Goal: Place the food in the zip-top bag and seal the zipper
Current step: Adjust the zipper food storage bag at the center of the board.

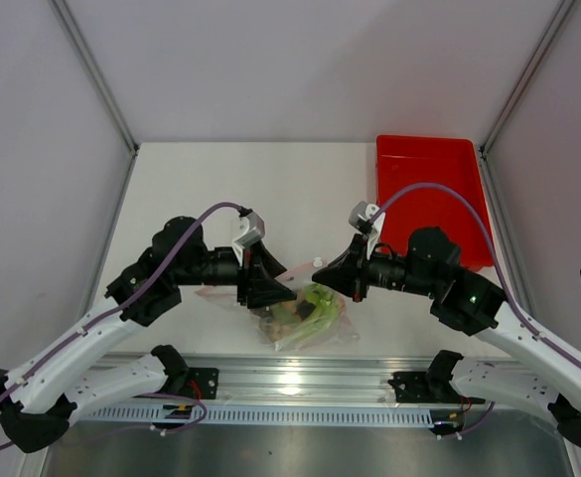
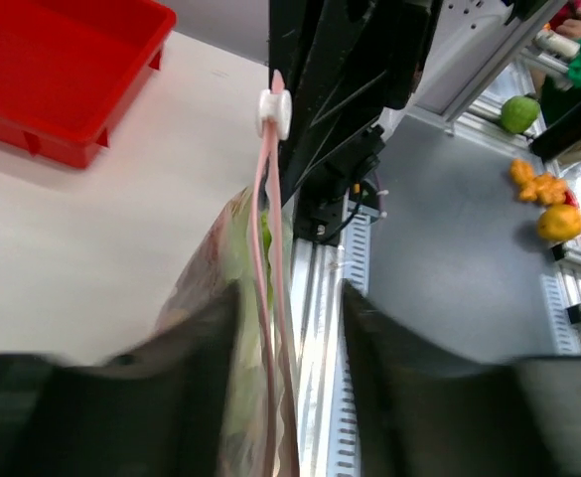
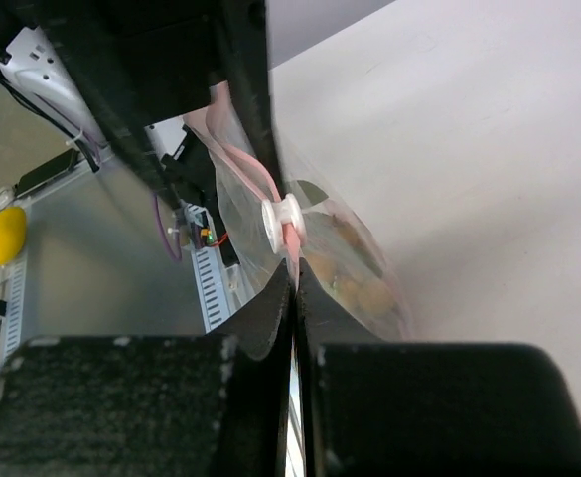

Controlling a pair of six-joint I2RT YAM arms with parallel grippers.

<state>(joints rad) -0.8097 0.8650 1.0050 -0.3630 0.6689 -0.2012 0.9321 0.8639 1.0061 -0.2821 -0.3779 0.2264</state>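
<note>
The clear zip-top bag [image 1: 305, 310] hangs between my two grippers above the table's near edge, with green and yellow-green food [image 1: 315, 298] inside it. The wedge cannot be made out. The pink zipper strip [image 2: 267, 288] runs upright between my left fingers, with the white slider [image 2: 273, 112] at its far end. My left gripper [image 2: 290, 378] is open around the strip, its jaws well apart. My right gripper [image 3: 294, 283] is shut on the strip's end, just beside the slider [image 3: 284, 225]. In the top view the left gripper [image 1: 270, 283] and right gripper [image 1: 342, 278] face each other.
A red tray [image 1: 429, 194] stands at the back right and also shows in the left wrist view [image 2: 52, 70]. A metal rail [image 1: 300, 383] runs along the near edge under the bag. Loose toy fruits [image 2: 548, 204] lie beyond the table.
</note>
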